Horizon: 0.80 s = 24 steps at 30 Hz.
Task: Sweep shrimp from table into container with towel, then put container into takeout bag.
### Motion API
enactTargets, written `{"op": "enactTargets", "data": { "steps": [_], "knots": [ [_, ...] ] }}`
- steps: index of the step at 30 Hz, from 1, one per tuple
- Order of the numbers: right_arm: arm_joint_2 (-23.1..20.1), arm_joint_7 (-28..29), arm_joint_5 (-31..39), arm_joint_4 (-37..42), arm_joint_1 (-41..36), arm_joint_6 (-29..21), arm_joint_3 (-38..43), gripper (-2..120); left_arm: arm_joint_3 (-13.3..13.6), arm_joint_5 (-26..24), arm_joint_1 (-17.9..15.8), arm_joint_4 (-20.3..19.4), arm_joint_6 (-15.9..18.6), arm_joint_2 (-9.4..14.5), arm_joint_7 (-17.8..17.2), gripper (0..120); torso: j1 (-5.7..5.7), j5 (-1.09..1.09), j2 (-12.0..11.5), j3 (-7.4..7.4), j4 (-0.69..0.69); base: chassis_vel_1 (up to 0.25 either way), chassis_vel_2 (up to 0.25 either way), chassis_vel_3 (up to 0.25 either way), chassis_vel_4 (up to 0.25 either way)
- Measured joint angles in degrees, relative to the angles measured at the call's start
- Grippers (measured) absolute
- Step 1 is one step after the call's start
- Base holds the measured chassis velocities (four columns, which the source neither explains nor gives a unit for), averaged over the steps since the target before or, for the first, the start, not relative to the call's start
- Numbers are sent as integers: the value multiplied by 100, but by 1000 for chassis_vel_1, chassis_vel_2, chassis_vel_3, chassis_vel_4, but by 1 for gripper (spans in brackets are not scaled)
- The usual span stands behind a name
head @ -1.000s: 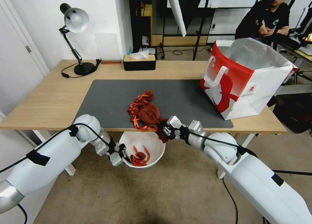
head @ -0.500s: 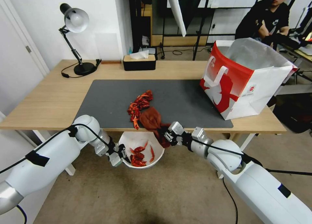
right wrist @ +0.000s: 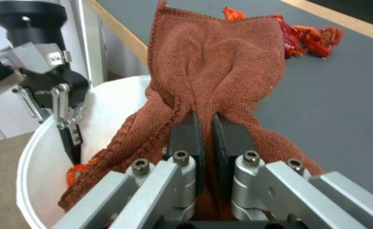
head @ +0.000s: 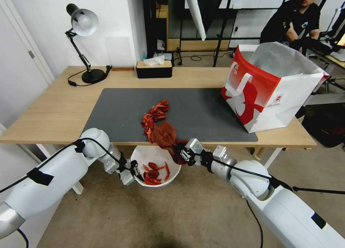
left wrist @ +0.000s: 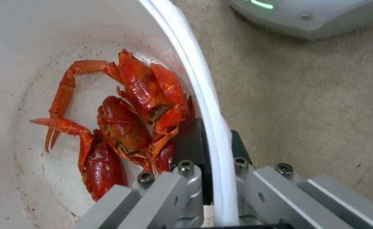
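The right claw is clamped on the small rust-brown terry towel, which drapes over the table's near edge (part still on the dark grey mat). At its 8 o'clock, the left claw pinches the rim of the round white plastic container below the light-wood table, some bright red-orange shrimp inside. More shrimp lie beyond the towel; the red-and-white paper takeout bag stands at 2 o'clock.

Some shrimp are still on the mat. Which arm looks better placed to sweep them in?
The right, probably: its gripper is shut on the towel, beside the shrimp. The left gripper is busy clamping the container rim below the table edge.
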Motion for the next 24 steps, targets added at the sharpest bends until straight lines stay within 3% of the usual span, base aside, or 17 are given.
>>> {"op": "enactTargets", "data": {
  "steps": [5, 12, 19, 24],
  "knots": [
    [12, -1, 13, 101, -91, 59, 72, 4, -36, 10, 41, -2, -5, 0, 1, 0, 0, 0, 0, 0, -1, 0, 0, 0, 0],
    [170, 151, 613, -37, 201, 317, 66, 4, -119, 16, 118, -17, -16, 24, 8, 0, 0, 0, 0, 0, 0, 0, 0, 0, 0],
    [529, 497, 1626, -857, 1244, 786, -232, 4, -230, 18, 231, -43, -33, 75, 9, 0, 0, 0, 0, 0, 1, 0, 0, 0, 0],
    [716, 777, 2153, -1385, 1966, 795, -468, 4, -285, 22, 306, -46, -51, 95, 9, 0, 1, 0, 0, 0, 2, 0, 0, 0, 0]
  ]
}}
